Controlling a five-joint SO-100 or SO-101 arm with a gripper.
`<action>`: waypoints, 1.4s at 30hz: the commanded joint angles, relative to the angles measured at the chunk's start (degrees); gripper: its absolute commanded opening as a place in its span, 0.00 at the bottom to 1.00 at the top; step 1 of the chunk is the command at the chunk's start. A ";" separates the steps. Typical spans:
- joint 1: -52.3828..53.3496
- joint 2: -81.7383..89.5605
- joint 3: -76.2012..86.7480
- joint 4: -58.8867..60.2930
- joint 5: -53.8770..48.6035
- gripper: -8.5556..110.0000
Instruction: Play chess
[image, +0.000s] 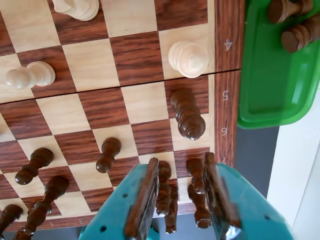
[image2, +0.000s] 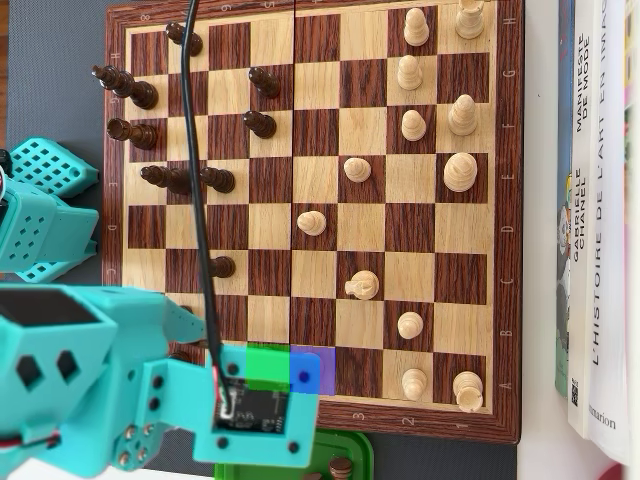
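The wooden chessboard (image: 135, 55) fills the wrist view and also shows in the overhead view (image2: 505, 250). My gripper (image: 181, 162) enters from the bottom edge, teal with brown pads, jaws open. Between the jaws, lower down, stand four dark pieces (image: 164, 190) (image: 197, 192) on the board's near rows; no pad touches them. A dark piece (image: 187, 114) and a light piece (image: 189, 59) stand ahead of the gripper near the numbered edge. In the overhead view the teal arm (image2: 100, 380) covers the board's lower left corner and hides the gripper.
A green tray (image: 280, 85) with captured dark pieces (image: 295, 25) lies beside the board; its edge shows in the overhead view (image2: 355, 450). Dark pawns (image: 107, 155) and light pieces (image: 30, 75) stand around. Green (image2: 265, 368) and blue (image2: 312, 372) tinted squares sit by the arm. Books (image2: 600, 200) lie right.
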 joint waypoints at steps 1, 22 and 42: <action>1.23 -1.93 -4.66 0.18 -0.26 0.19; 1.05 -5.89 -2.64 -0.44 -1.85 0.21; 1.23 -11.16 -3.16 -2.02 -2.20 0.21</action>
